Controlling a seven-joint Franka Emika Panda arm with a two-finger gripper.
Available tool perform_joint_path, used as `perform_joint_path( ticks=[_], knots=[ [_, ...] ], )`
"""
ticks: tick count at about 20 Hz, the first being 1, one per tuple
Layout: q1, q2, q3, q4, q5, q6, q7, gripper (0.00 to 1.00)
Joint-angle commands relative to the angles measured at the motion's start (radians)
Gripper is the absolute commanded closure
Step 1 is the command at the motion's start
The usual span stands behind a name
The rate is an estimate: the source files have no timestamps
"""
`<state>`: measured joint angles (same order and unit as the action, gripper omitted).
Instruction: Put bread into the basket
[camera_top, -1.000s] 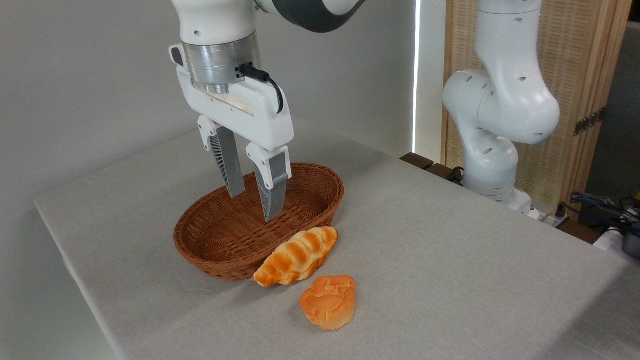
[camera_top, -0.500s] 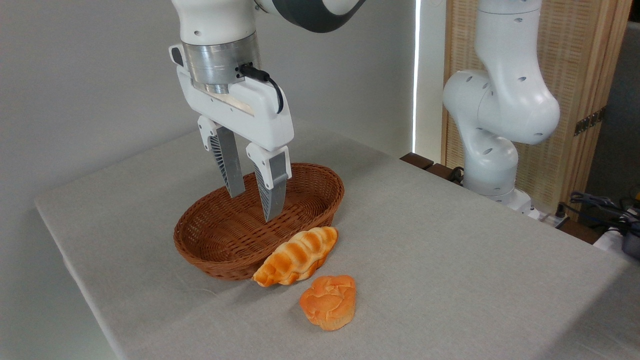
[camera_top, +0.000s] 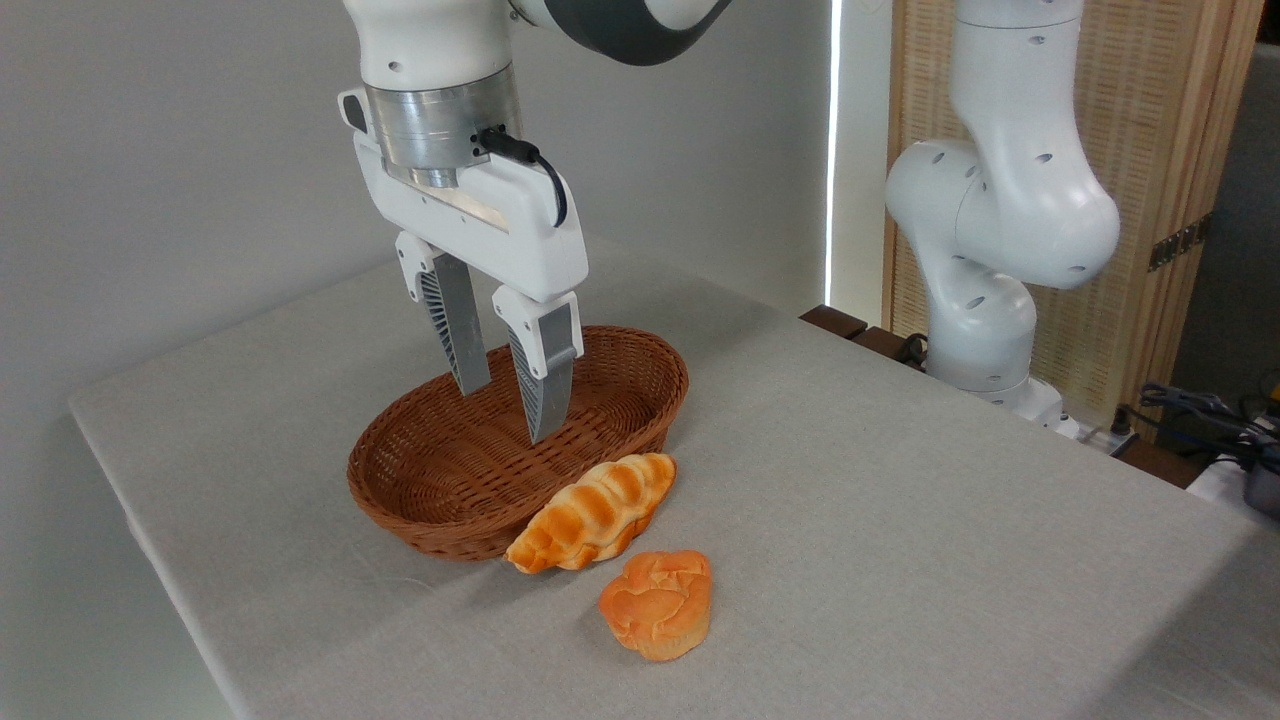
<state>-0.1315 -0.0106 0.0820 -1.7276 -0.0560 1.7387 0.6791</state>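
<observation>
Grey cloth covers the table (camera_top: 900, 480), on which one basket (camera_top: 420, 480), one bun (camera_top: 657, 603) and one loaf (camera_top: 592, 512) are seen. One gripper (camera_top: 507, 410) is held over the basket, jaws fully parted, nothing gripped. Nothing is seen inside the basket; the bun lies at its 5 o'clock, beyond the loaf

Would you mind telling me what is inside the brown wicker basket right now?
The oval brown woven wicker basket shows only bare weave; the open tool hangs above it. The near wall hides some floor.
</observation>
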Motion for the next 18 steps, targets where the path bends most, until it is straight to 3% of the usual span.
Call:
perform_joint_path(
  ticks=[1,12,18],
  knots=[
    [-0.002,-0.003,0.007,0.014,-0.013,-0.034,-0.006,0.00],
    [0.000,-0.002,0.009,0.014,-0.013,-0.050,-0.003,0.00],
    [0.001,-0.003,0.036,0.011,-0.012,-0.094,0.083,0.00]
  ],
)
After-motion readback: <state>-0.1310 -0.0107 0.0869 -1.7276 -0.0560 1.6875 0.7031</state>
